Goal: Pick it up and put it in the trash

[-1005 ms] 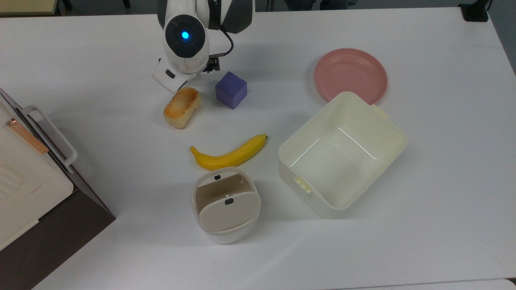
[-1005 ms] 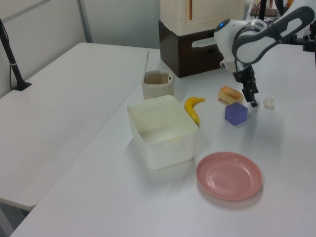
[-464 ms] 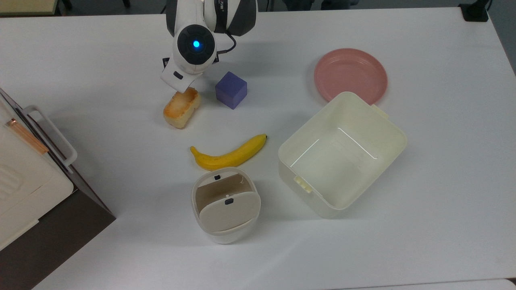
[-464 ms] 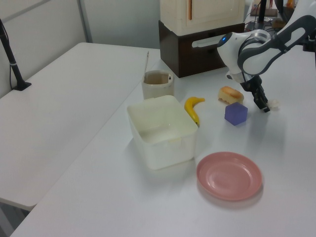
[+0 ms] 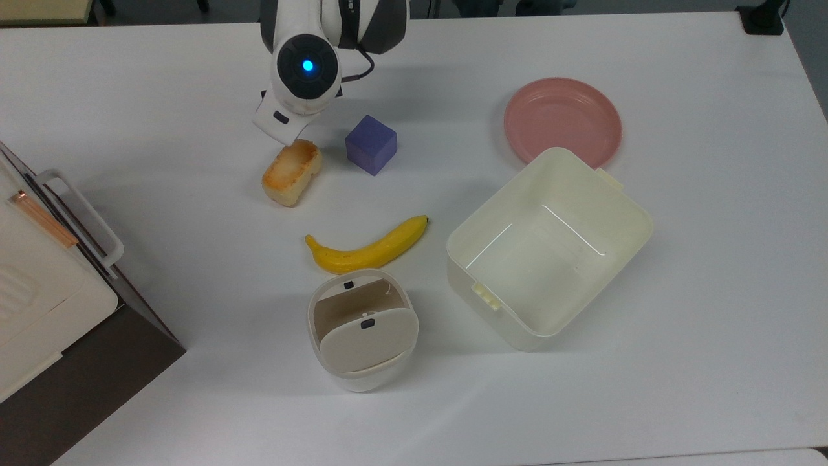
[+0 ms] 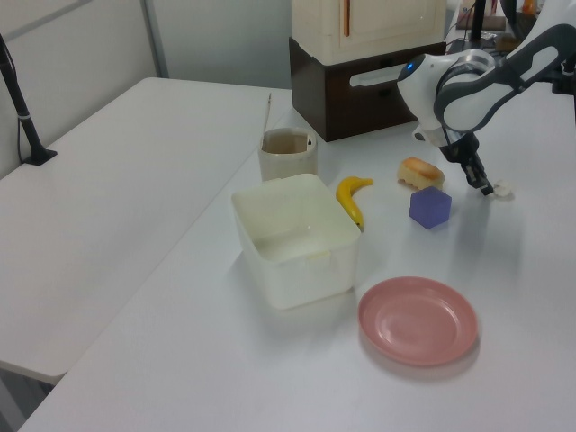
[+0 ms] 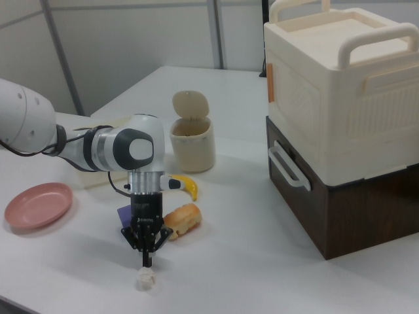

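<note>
One small crumpled paper wad (image 7: 145, 279) lies on the white table (image 7: 262, 275) at the very front of the right view, directly beneath the gripper (image 7: 146, 260). The fingers (image 7: 150, 248) point down at a slant and converge to a narrow tip just above the wad, with nothing clamped between them. Just behind sit the browned bread loaf (image 7: 181, 219) and the banana (image 7: 186, 185). Farther back stands the white oval bin (image 7: 192, 144), its beige flap lid (image 7: 189, 104) tipped up, well apart from the wad.
</note>
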